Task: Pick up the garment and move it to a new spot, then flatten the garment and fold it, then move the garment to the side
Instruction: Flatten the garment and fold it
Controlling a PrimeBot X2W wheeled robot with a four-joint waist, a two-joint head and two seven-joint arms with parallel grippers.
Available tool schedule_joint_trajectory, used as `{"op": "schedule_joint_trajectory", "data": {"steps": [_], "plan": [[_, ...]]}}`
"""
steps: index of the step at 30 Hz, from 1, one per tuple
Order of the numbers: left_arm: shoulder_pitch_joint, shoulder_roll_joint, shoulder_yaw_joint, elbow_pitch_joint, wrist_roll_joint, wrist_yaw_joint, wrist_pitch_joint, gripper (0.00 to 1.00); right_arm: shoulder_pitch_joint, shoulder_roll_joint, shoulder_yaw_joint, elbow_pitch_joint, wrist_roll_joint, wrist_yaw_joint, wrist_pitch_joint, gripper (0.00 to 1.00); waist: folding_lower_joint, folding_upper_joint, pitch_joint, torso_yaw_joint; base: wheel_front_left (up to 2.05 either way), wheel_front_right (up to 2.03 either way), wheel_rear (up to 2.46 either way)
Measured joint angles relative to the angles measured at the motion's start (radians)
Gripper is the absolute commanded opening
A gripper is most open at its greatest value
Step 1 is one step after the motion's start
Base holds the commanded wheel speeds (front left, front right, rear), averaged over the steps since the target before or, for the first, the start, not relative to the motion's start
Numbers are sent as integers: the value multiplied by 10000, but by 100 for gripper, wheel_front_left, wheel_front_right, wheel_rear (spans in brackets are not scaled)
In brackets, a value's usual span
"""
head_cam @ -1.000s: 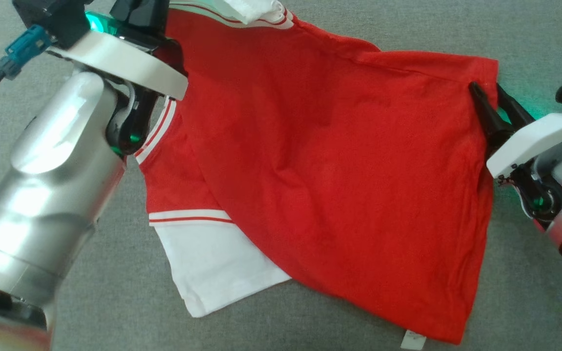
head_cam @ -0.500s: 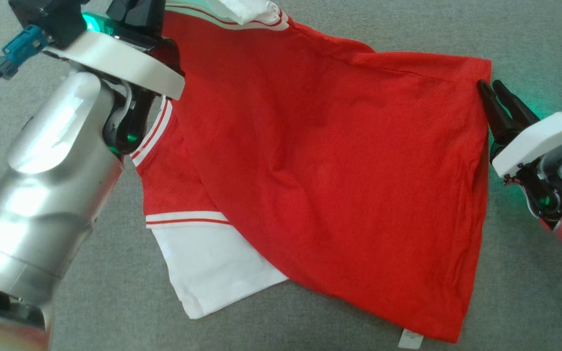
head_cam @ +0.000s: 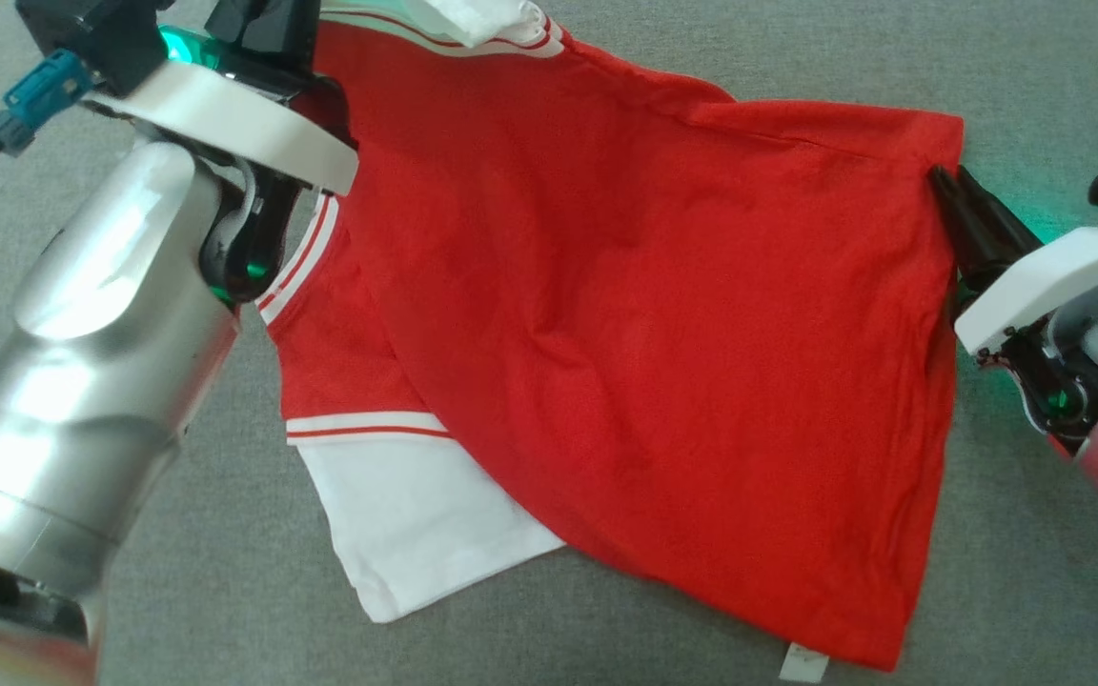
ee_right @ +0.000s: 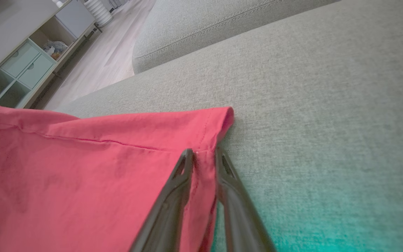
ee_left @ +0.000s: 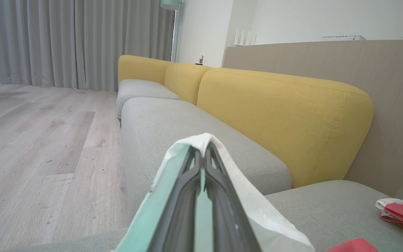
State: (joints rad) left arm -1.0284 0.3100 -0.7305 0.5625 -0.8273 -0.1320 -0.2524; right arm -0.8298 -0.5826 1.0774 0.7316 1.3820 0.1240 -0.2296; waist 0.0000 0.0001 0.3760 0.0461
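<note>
Partly closed since the earlier frame, the right gripper (ee_right: 203, 154) is now closing on a hem corner of the garment (head_cam: 625, 333); the left gripper (ee_left: 203, 150) is pressed together, apparently on its white trim. Stretched between them over the grey cushion (head_cam: 1035, 57), the garment is nearly ready for flattening.

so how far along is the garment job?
Pickup looks nearly done: left pincer is shut and right pincer still closing, each on an edge of the garment, which spans between them over the grey cushion. In hand: closing the right pincer. Left: moving or spreading it, flattening, the fold, setting it aside.
</note>
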Motion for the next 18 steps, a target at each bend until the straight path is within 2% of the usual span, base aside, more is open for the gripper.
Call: {"op": "schedule_joint_trajectory", "data": {"steps": [11,13,15,17,18], "plan": [[0,2,63,10,-2,0,0,0,-72,-40,171,13,88,0,-88,33,0,0,-37,-14,0,0,0],[0,2,61,12,-2,0,0,0,-121,-54,180,19,88,0,-98,30,0,0,-29,-17,0,0,0],[0,2,59,13,-2,0,-2,0,-215,-79,194,42,88,0,-100,20,0,0,-18,-17,0,0,0],[0,2,54,15,-2,0,0,0,-251,-115,198,44,88,0,-113,0,0,0,-11,-18,0,0,0],[0,4,52,17,-2,0,0,0,-251,-132,211,54,88,0,-113,0,0,0,-10,-18,0,0,0]]}}
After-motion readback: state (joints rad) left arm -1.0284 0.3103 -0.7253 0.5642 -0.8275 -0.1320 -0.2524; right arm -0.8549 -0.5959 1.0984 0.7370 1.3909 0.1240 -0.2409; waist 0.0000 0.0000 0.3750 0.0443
